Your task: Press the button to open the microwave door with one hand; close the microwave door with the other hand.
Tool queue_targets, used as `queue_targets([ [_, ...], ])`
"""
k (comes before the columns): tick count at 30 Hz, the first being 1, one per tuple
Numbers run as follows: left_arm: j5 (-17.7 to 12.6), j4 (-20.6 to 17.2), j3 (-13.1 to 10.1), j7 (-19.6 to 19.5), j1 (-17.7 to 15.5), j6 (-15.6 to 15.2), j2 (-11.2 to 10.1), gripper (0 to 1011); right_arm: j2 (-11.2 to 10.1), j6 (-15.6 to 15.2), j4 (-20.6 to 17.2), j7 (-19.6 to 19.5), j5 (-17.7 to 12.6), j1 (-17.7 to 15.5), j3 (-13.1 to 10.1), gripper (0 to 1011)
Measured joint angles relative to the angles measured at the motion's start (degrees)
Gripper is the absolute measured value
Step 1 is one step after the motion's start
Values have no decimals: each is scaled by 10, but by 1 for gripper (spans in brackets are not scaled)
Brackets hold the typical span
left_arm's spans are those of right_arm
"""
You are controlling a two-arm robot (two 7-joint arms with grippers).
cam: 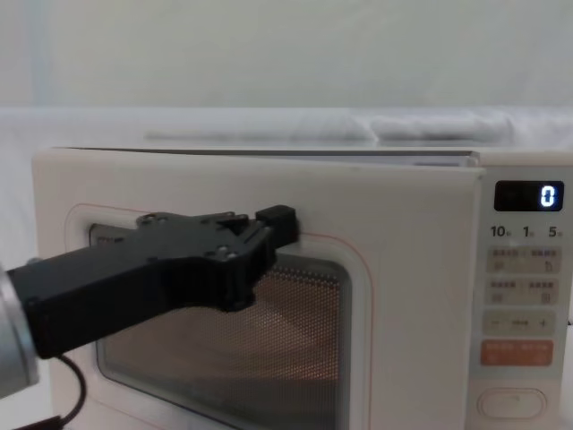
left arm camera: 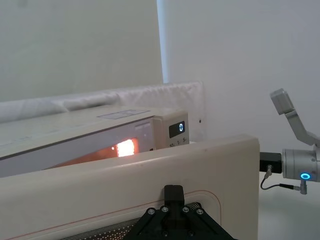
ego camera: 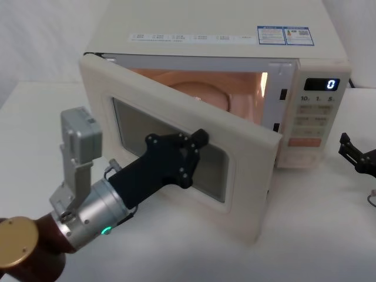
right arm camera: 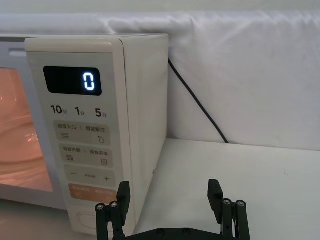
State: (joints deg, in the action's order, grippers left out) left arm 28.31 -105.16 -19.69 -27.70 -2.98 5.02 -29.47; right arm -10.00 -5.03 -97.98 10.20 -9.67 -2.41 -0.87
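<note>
Microwave door [ego camera: 176, 158] stood part-open when I inspected this moment, hinged on the robot's left, its free edge swung out toward the rig, the lit cavity [ego camera: 205, 88] showing behind it. Nearest the rig, my left end effector [ego camera: 197, 141] was laid against the door's outer face at the upper frame of the dark window [cam: 269, 340]. It gripped nothing, and I could not tell how its fingers stood, since they ran together in one dark mass.

I judged the closing step to be in hand. To do it well I would push flat against the frame, nearer the free edge than the hinge, follow the door's arc without scraping across the window, and keep pressing until the latch seated.

My right end effector [right arm camera: 170, 195] hung beside the microwave's right-hand side, above the counter [right arm camera: 260, 175], fingers spread and holding nothing, clear of the door's swing.

Farther back, the control panel [ego camera: 314, 123] showed a 0 on its display [right arm camera: 73, 81]. The button [cam: 510, 401] sat at the foot of that panel, partly cut off in the wrist view. The latch hooks and the door's inner face were hidden from me.
</note>
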Motion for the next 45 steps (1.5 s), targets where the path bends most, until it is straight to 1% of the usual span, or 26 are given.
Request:
queue_targets([
  [2,-4,7,-5,1,-9,-3,5,0,0,0,0,0,0,0,0,1002],
  [5,-13,22,-12,9,-26,-2,20,0,0,0,0,0,0,0,0,1002],
  [8,-18,31,-17,13,-37,-2,29,0,0,0,0,0,0,0,0,1002],
  [12,-28,52,-28,16,-61,-4,46,0,0,0,0,0,0,0,0,1002],
  [18,-35,78,-38,15,-86,-3,64,0,0,0,0,0,0,0,0,1002],
  [25,-39,95,-47,10,-107,-8,73,0,0,0,0,0,0,0,0,1002],
  [38,-49,134,-73,-6,-162,-13,99,0,0,0,0,0,0,0,0,1002],
  [45,-57,153,-85,-9,-186,-16,109,0,0,0,0,0,0,0,0,1002],
])
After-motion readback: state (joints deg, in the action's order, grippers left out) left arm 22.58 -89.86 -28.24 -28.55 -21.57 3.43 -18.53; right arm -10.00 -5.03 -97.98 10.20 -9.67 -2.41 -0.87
